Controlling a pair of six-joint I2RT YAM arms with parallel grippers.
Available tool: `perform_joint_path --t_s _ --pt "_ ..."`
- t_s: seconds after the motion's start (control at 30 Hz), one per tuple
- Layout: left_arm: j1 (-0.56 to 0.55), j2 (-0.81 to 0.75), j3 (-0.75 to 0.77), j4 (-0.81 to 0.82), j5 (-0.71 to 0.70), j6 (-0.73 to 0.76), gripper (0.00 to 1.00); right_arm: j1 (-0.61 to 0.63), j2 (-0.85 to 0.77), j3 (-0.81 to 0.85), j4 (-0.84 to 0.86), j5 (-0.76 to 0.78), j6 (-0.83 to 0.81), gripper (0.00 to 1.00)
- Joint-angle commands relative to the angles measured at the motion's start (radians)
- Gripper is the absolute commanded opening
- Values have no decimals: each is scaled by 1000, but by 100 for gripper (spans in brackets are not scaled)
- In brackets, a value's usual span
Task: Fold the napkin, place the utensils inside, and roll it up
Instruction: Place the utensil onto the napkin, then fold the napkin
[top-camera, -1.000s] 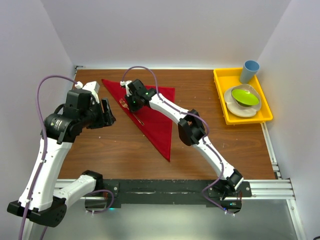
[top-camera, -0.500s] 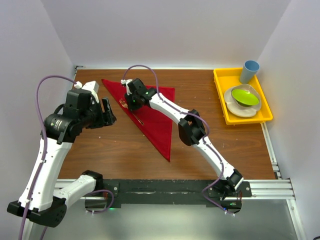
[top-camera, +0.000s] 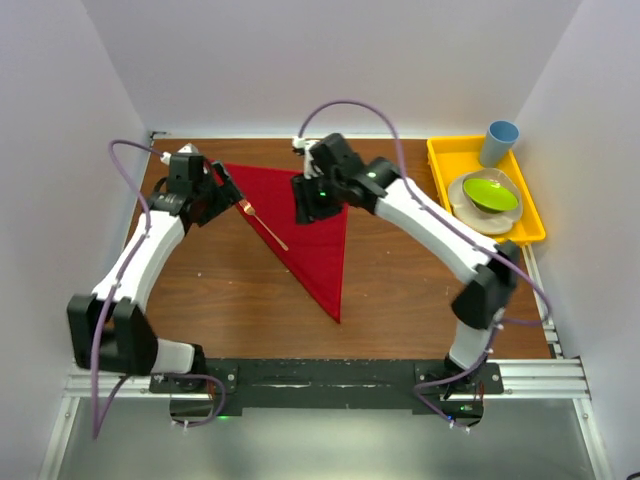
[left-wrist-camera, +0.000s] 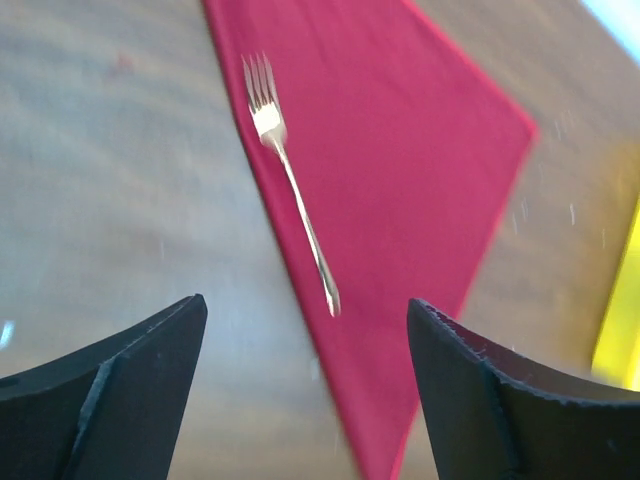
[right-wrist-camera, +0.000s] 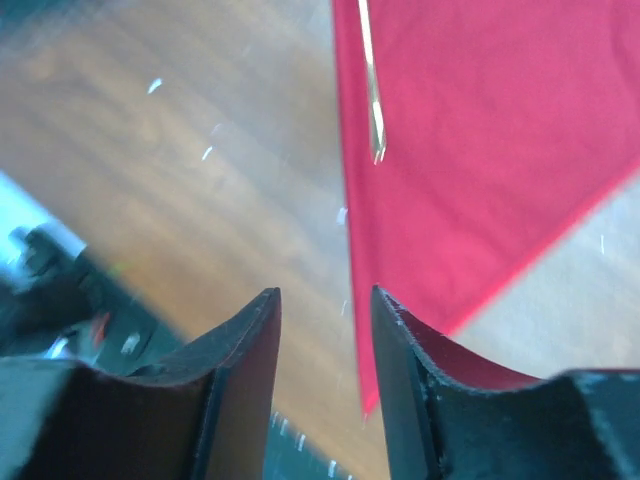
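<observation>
Your napkin (top-camera: 312, 235) lies flat on the table (top-camera: 420, 285) as a red triangle, its long edge facing left and its narrow tip toward the arms. The fork (top-camera: 263, 224) rests on the cloth along that left edge, tines toward the far left. Your left gripper (top-camera: 222, 186) sits by the napkin's far-left corner, fingers spread wide with nothing between them. Your right gripper (top-camera: 305, 200) hangs above the napkin's far part, fingers parted by a narrow gap, also empty.
</observation>
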Motion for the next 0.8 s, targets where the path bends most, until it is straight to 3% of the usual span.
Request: perform_joint_path --t_s 0.0,0.07,0.23,0.47,0.6,0.77 --pt "102 125 -18 417 73 1 81 -31 -156 -173 -65 -96 43 49" --pt "182 224 5 509 118 25 76 -54 -256 -264 -54 -98 69 47" --pt "305 421 54 703 248 39 77 -126 -457 -416 -8 -95 85 49" --pt "362 793 307 754 351 78 67 -195 -509 -422 -43 -64 48 48" --pt "365 924 418 771 391 49 55 -200 -500 -404 -58 -58 40 49" --pt "365 1013 496 791 371 7 52 -201 -488 -378 -68 -47 43 49"
